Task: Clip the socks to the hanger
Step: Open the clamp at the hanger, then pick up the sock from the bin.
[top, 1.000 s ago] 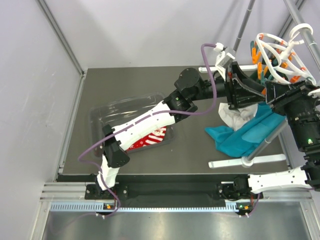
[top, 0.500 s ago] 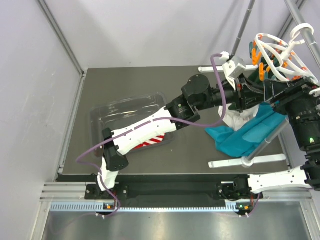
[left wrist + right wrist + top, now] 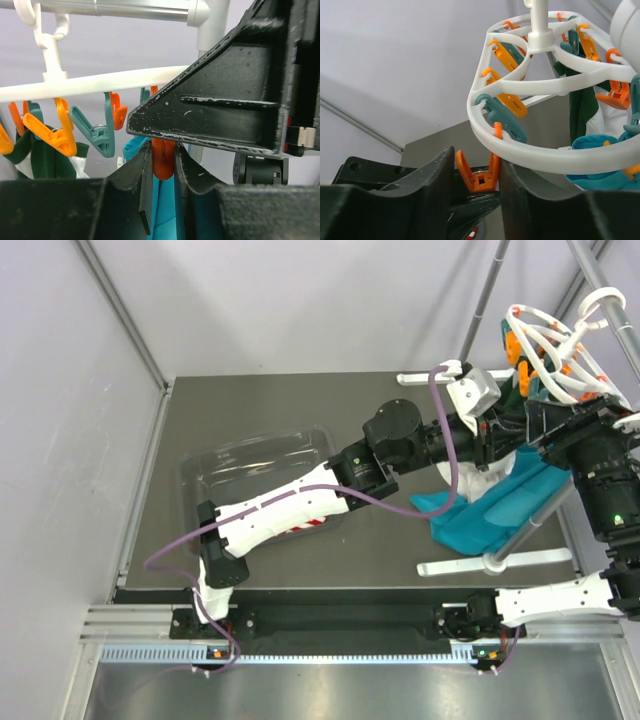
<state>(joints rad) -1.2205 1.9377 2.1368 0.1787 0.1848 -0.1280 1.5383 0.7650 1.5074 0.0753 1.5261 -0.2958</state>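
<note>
The white round hanger [image 3: 545, 335] hangs at the far right from a grey rail, with orange and teal pegs under its ring [image 3: 520, 145]. My left gripper [image 3: 505, 430] reaches up beneath it. Its jaws [image 3: 162, 150] are shut on the lower end of an orange peg [image 3: 162, 159], and teal fabric [image 3: 165, 210] hangs just below between them. My right gripper [image 3: 476, 165] has one finger against each spread handle of an orange peg [image 3: 480, 177] under the ring. A red-and-white striped sock [image 3: 308, 526] lies in the clear tray [image 3: 250, 455], mostly hidden by the left arm.
A teal cloth [image 3: 490, 505] and a white piece hang from the pegs down to the table. The rack's slanted grey pole [image 3: 530, 525] and white foot [image 3: 495, 562] stand at the right. Dark green fabric [image 3: 45, 160] hangs from other pegs.
The left gripper has turned at the hanger, and its jaws have closed on the peg. The right jaws have widened slightly.
</note>
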